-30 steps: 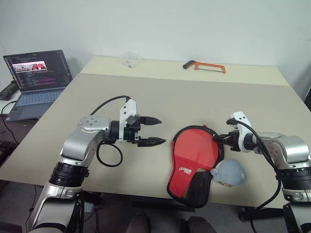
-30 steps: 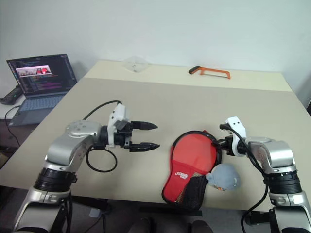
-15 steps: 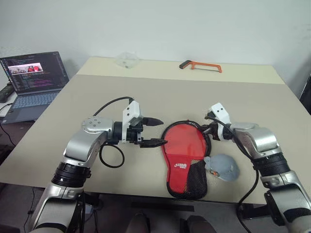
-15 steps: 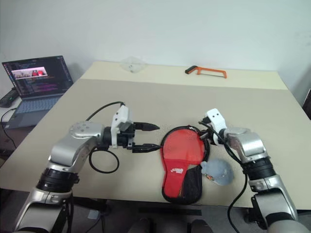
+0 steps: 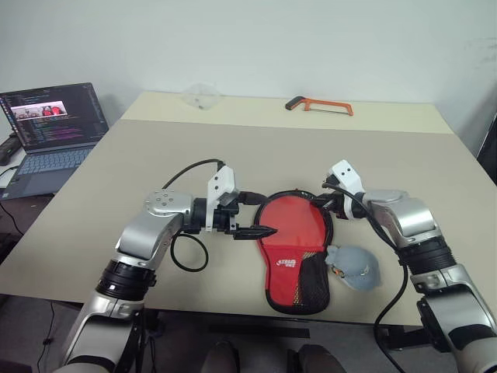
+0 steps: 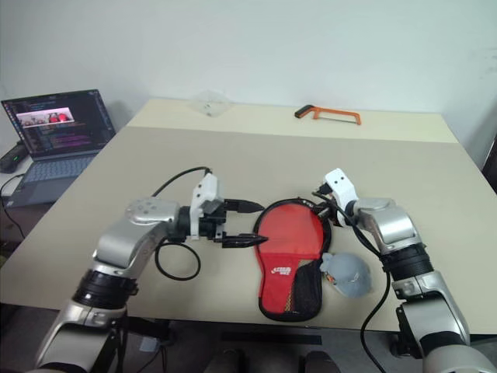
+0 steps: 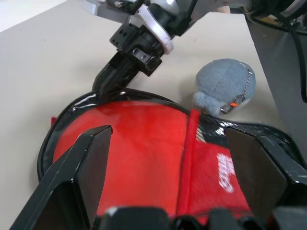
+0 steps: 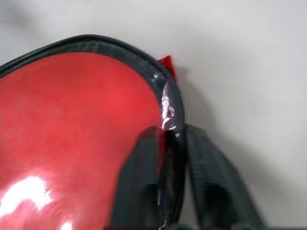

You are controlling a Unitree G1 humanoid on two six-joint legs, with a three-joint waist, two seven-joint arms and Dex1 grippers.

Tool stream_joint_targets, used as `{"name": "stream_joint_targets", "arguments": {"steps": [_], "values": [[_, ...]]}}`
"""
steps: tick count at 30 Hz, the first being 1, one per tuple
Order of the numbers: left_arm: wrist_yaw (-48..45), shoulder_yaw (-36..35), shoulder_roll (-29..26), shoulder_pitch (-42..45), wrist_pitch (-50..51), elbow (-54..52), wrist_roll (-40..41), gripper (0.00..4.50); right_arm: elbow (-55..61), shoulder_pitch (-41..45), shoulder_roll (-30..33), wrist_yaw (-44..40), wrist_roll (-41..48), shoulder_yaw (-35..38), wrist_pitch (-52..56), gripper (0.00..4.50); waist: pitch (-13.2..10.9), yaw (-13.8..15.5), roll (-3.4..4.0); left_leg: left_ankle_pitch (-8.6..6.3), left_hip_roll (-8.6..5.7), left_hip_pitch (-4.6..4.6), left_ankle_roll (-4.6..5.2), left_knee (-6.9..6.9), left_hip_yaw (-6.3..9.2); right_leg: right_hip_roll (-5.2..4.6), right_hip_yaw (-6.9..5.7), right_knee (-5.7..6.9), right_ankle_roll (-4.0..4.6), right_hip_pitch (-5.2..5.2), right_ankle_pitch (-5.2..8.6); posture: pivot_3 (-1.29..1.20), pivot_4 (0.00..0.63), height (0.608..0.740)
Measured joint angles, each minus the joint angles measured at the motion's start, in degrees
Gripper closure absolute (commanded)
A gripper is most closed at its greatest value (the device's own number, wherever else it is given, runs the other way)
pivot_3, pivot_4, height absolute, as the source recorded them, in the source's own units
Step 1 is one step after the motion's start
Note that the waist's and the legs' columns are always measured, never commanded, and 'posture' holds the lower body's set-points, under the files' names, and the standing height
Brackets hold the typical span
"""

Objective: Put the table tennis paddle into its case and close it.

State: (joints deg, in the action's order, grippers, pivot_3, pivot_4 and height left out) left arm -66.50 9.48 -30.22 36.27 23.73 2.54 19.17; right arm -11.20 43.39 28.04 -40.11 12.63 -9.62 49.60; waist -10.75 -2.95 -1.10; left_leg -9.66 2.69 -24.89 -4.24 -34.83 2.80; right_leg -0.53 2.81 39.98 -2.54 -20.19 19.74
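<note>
Closing step: case point(image 5: 293, 250) flat on counter point(image 5: 233, 155) near front edge, paddle apparently inside, right tool point(image 8: 165, 148) narrowly parted astride black rim at case's 1 o'clock, left tool point(image 5: 252, 215) wide open, empty, at 9 o'clock; next needs zipper pull found.

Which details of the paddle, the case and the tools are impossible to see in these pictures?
- Wooden paddle handle: hidden inside the red zip pouch, head views.
- Zip slider: too small, all views.
- Right tool on the pouch rim: blurred, right wrist view; clamped or merely straddling is unclear.
- Laptop screen text: too small.
</note>
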Motion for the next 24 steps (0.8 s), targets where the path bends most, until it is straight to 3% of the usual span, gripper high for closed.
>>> {"name": "stream_joint_targets", "arguments": {"steps": [7, 12, 16, 24], "values": [[5.52, 3.0, 8.86, 5.42, -7.88, 12.02, -6.56, 0.41, 13.66, -1.17, 5.03, -3.22, 6.71, 5.26, 8.27, 0.12, -0.02, 1.12, 0.03, 0.0, -0.06, -0.06, 0.0, -0.02, 0.0, -0.05, -0.03, -0.04, 0.0, 0.02, 0.0, 0.0, 0.15, 0.74], [8.01, 4.97, 14.44, 7.3, -16.34, 21.42, -10.76, 0.41, 21.42, -4.99, 12.63, -7.45, 12.81, 10.13, 13.59, 0.05, -0.03, 1.41, 0.01, 0.0, -0.1, -0.1, 0.0, -0.01, 0.0, -0.07, -0.04, -0.1, 0.0, 0.02, 0.0, 0.0, 0.15, 0.74], [9.96, 7.21, 18.82, 7.98, -22.04, 27.43, -14.58, 0.41, 26.99, -14.19, 20.12, -13.53, 19.3, 15.51, 16.08, 0.05, -0.04, 1.51, 0.01, -0.01, -0.15, -0.13, 0.01, -0.01, 0.01, -0.1, -0.06, -0.22, -0.01, 0.08, 0.0, 0.0, 0.15, 0.74], [11.7, 8.65, 23.12, 9.74, -28.23, 38.33, -18.36, 0.41, 37.33, -25.04, 25.66, -17.56, 28.57, 19.61, 18.6, 0.05, -0.04, 0.93, 0.0, 0.01, -0.12, -0.01, 0.03, -0.06, 0.03, -0.04, -0.05, -0.1, -0.22, 0.13, 0.12, 0.0, 0.15, 0.74]]}}
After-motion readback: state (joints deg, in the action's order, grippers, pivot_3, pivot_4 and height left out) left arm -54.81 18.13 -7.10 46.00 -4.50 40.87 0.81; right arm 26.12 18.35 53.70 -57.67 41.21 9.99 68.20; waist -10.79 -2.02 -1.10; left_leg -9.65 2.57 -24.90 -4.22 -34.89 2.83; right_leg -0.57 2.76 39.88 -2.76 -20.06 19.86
